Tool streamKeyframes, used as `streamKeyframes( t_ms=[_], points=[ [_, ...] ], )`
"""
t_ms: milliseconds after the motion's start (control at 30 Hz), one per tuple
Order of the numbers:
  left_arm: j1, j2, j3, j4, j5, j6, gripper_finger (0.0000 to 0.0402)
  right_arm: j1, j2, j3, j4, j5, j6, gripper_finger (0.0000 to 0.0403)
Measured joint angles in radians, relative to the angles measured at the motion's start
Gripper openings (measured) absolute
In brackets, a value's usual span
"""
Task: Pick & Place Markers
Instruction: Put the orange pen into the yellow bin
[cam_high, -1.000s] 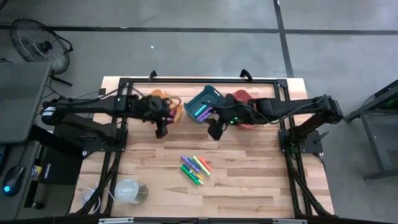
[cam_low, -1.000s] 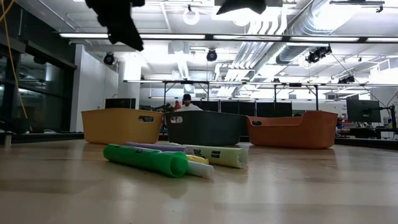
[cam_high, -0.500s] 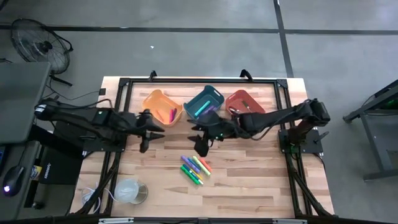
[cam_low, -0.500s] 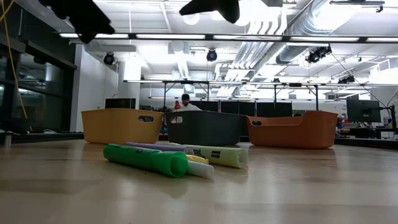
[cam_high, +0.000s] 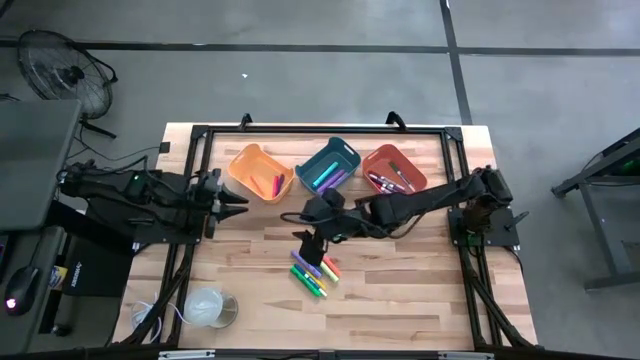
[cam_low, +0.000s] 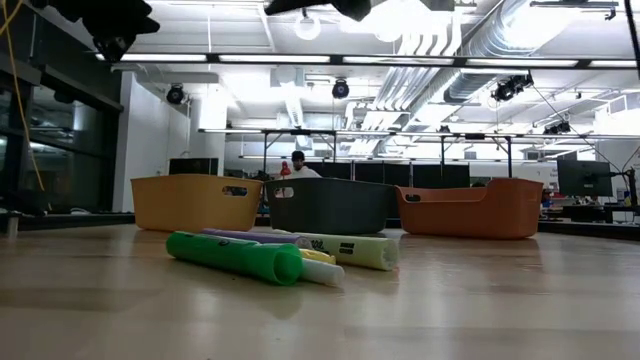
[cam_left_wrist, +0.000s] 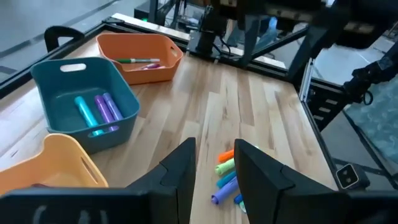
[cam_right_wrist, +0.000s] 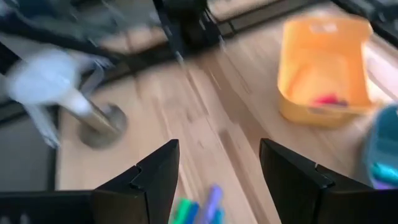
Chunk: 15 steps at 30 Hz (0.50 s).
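A: From above I count three bins (cam_high: 327, 166) at the far side, and the loose markers (cam_high: 312, 271) lie mid-table, too bunched to count.

B: My right gripper (cam_high: 307, 247) hangs over them, fingers wide; the left gripper (cam_high: 228, 203) shows a narrow gap, holding nothing.

A: Low down, both grippers are cut off.

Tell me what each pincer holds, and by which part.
Nothing. The right pincer is open and empty above the loose markers; the left pincer has nothing between its fingers.

Three bins (cam_high: 262, 171) stand on one table (cam_high: 400, 290); the loose markers (cam_high: 313, 271) overlap uncountably.
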Motion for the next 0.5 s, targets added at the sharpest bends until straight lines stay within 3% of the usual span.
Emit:
streamKeyframes(
  t_ms=[233,500],
  points=[
    [0.0,-0.043,-0.013,-0.004,-0.001,-0.003,0.0108,-0.037,0.17,0.268,-0.452,-0.125,0.18,0.021],
    [0.0,-0.043,-0.014,-0.005,-0.002,-0.001,0.0108,-0.047,0.299,0.286,-0.588,-0.283,0.261,0.021]
  ],
)
